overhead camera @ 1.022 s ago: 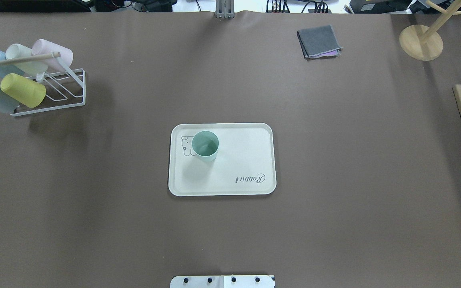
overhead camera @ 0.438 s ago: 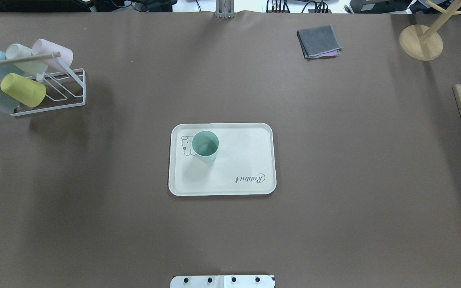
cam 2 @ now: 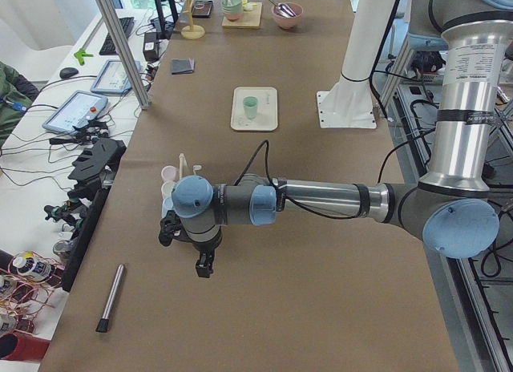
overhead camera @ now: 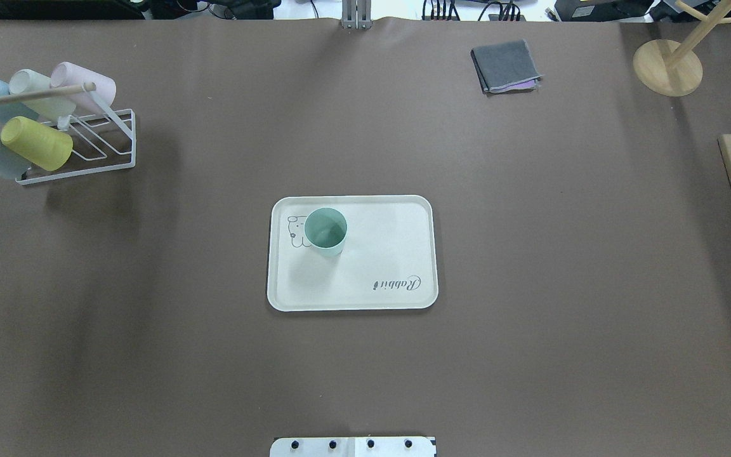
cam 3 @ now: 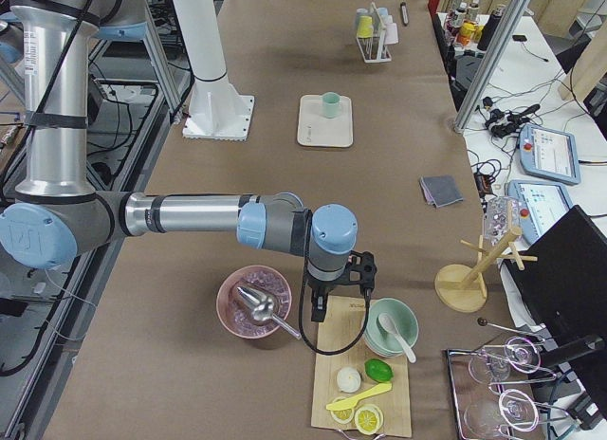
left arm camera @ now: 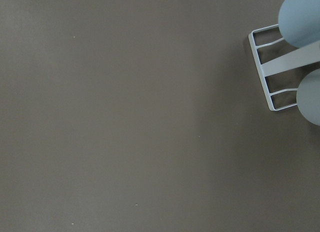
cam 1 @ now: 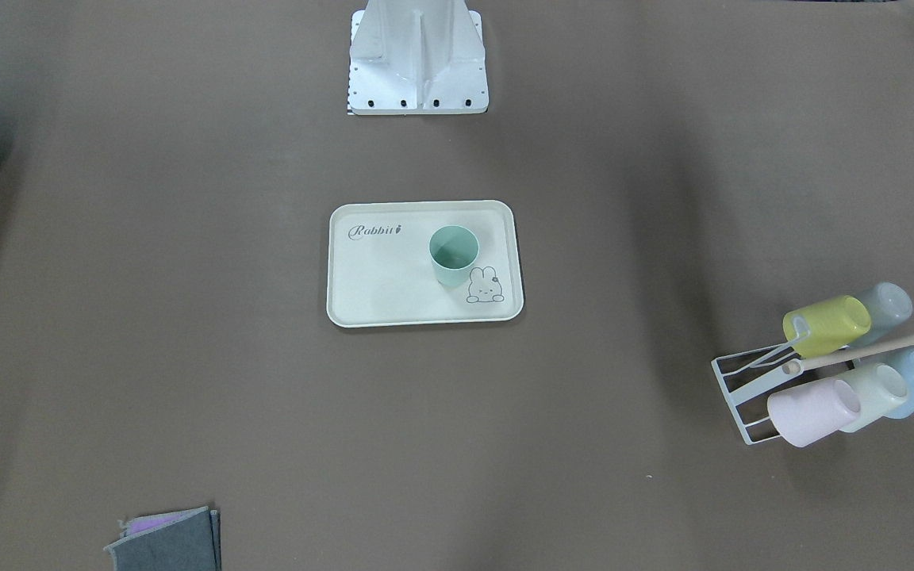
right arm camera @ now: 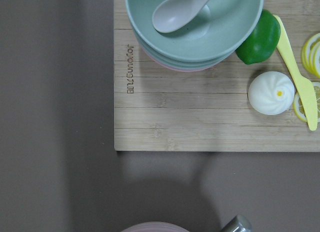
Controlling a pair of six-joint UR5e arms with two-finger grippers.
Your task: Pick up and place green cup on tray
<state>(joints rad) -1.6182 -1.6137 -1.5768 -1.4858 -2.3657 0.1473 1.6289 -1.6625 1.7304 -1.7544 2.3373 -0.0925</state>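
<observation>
The green cup (overhead camera: 325, 230) stands upright on the cream tray (overhead camera: 391, 254), in its left part next to the bunny drawing. The front-facing view shows the cup (cam 1: 453, 254) right of the middle of the tray (cam 1: 378, 277). Nothing holds the cup. My left gripper (cam 2: 204, 268) shows only in the exterior left view, hanging over the table's left end beside the cup rack. My right gripper (cam 3: 320, 312) shows only in the exterior right view, above a wooden board. I cannot tell whether either one is open or shut.
A white wire rack (overhead camera: 86, 149) with several pastel cups stands at the far left. A folded grey cloth (overhead camera: 505, 65) and a wooden stand (overhead camera: 667, 66) lie at the back right. A wooden board (right arm camera: 200, 117) carries stacked bowls (right arm camera: 195, 27), a green bell pepper and a bun.
A dark shape at the overhead view's top left edge has slipped out of view. The green cup and the tray have not moved.
</observation>
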